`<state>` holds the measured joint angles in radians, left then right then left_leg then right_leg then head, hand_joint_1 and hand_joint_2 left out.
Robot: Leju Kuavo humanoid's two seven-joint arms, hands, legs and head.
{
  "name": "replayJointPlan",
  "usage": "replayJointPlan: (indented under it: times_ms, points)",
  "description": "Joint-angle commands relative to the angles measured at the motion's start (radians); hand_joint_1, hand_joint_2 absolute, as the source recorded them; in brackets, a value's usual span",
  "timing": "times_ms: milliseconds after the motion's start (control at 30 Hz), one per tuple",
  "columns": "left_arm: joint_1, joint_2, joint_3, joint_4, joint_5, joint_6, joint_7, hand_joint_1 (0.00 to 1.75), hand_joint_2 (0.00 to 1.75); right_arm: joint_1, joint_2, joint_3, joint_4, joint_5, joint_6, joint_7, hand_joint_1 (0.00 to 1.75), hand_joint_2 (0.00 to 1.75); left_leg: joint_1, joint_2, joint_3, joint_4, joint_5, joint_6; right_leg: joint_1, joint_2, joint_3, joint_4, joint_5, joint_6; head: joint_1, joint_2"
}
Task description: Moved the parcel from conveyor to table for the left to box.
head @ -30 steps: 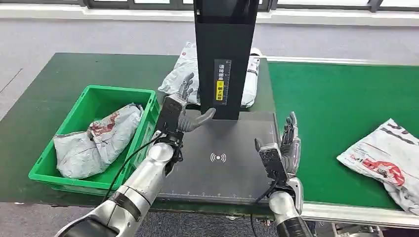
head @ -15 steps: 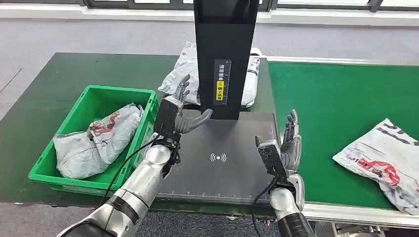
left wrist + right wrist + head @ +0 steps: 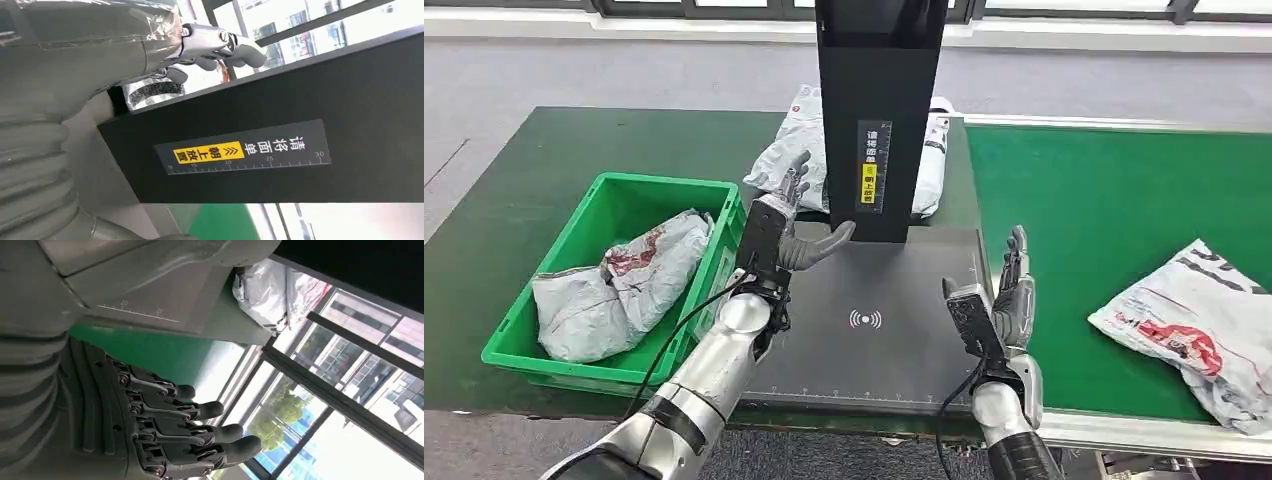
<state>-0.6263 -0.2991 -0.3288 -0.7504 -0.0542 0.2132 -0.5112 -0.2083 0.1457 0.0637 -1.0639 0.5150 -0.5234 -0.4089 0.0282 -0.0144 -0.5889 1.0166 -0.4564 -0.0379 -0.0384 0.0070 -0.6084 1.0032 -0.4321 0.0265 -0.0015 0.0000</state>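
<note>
A grey plastic parcel [image 3: 1194,325] with red print lies on the green conveyor belt [image 3: 1104,220] at the right. My right hand [image 3: 1009,300] stands upright and empty at the scanner plate's right edge, well left of that parcel; its dark fingers [image 3: 185,425] are straight and apart. My left hand [image 3: 789,225] is raised and empty beside the black scanner column [image 3: 879,120], thumb toward it, fingers [image 3: 220,45] lightly bent. Another parcel [image 3: 789,150] lies behind the column. The green box [image 3: 624,205] at the left holds a crumpled parcel [image 3: 619,280].
The dark scanner plate [image 3: 874,330] lies between my hands on the green table [image 3: 544,160]. The column [image 3: 280,135] carries a yellow and black ruler label. Grey floor lies beyond the table's far edge.
The parcel on the belt has slid leftward, nearer my right hand. My right hand has shifted slightly; my left hand has stayed beside the column.
</note>
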Motion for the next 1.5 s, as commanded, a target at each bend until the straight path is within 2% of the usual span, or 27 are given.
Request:
replayJointPlan:
  times_ms: [33,333,567,733,767,833,933,967,1067,1100,1267,1500]
  points:
    - [-0.022,0.017,-0.027,0.036,-0.001,-0.004,0.007,0.00,1.75,-0.027,-0.007,-0.065,0.055,-0.001,0.003,0.003,0.00,1.75,-0.001,0.001,0.003,-0.002,0.000,0.003,0.000,-0.001,0.003,-0.002,0.000,-0.003,0.000,0.000]
    - [-0.025,0.016,-0.025,0.039,-0.001,-0.005,0.006,0.00,1.75,-0.029,-0.005,-0.068,0.058,0.000,0.000,0.002,0.00,1.75,0.000,0.001,0.002,-0.001,0.000,0.002,0.001,-0.001,0.002,-0.001,0.000,-0.003,0.000,0.000]
    - [-0.036,0.010,-0.008,0.031,-0.012,-0.012,0.013,0.00,1.75,-0.075,0.003,-0.094,0.121,-0.008,0.003,-0.024,0.00,1.75,0.000,0.001,0.001,-0.001,0.000,0.002,0.000,0.000,0.001,-0.001,0.000,-0.003,0.000,0.000]
    - [-0.038,0.010,-0.001,0.041,-0.014,-0.016,0.007,0.00,1.75,-0.063,0.011,-0.100,0.088,0.016,-0.003,-0.006,0.00,1.75,-0.001,0.003,0.003,-0.002,0.000,0.003,0.001,0.001,0.002,-0.002,0.001,-0.004,0.000,0.000]
    - [-0.064,0.015,0.007,0.116,-0.080,0.124,0.056,0.00,1.75,-0.104,-0.041,-0.154,0.188,0.393,-0.175,0.332,0.00,1.75,-0.001,0.002,0.003,-0.003,0.001,0.004,0.001,0.000,0.003,-0.003,0.001,-0.005,0.000,0.000]
    - [-0.085,0.020,0.053,0.204,-0.061,0.101,-0.009,0.00,1.75,-0.155,-0.087,-0.295,0.301,0.561,-0.175,0.322,0.00,1.75,-0.001,0.000,0.001,-0.001,0.001,0.002,0.000,-0.002,0.002,-0.001,0.000,-0.002,0.000,0.000]
    - [-0.060,0.024,0.071,0.207,-0.070,0.082,-0.030,0.00,1.75,-0.160,-0.125,-0.419,0.353,0.743,-0.175,0.392,0.00,1.75,-0.001,0.000,0.003,-0.002,0.001,0.003,0.000,-0.002,0.004,-0.003,0.001,-0.002,0.000,0.000]
    - [-0.051,0.026,0.077,0.200,-0.069,0.078,-0.028,0.00,1.75,-0.177,-0.147,-0.430,0.411,0.784,-0.175,0.425,0.00,1.75,-0.001,-0.004,0.003,-0.003,0.002,0.003,0.000,-0.005,0.005,-0.004,0.000,-0.002,0.000,0.000]
    - [-0.028,0.036,0.088,0.188,-0.071,0.073,-0.033,0.00,1.75,-0.216,-0.195,-0.450,0.509,0.853,-0.175,0.483,0.00,1.75,-0.002,-0.004,0.003,-0.002,0.001,0.004,0.000,-0.005,0.006,-0.004,0.001,-0.002,0.000,0.000]
    - [-0.019,0.041,0.097,0.187,-0.069,0.073,-0.033,0.00,1.75,-0.239,-0.212,-0.444,0.570,0.908,-0.175,0.550,0.00,1.75,-0.001,-0.002,0.004,-0.003,0.001,0.005,0.000,-0.005,0.007,-0.005,0.001,-0.003,0.000,0.000]
    - [-0.007,0.049,0.105,0.200,-0.072,0.075,-0.040,0.00,1.75,-0.291,-0.256,-0.429,0.720,0.971,-0.175,0.668,0.00,1.75,-0.002,0.000,0.003,-0.002,0.000,0.004,-0.001,-0.001,0.004,-0.003,0.001,-0.003,0.000,0.000]
    - [0.034,0.055,0.117,0.169,-0.066,0.061,-0.054,0.00,1.75,-0.245,-0.326,-0.442,0.781,1.003,-0.047,0.774,0.00,1.75,-0.002,-0.003,0.003,-0.002,0.000,0.004,-0.001,-0.005,0.006,-0.004,0.000,-0.002,0.000,0.000]
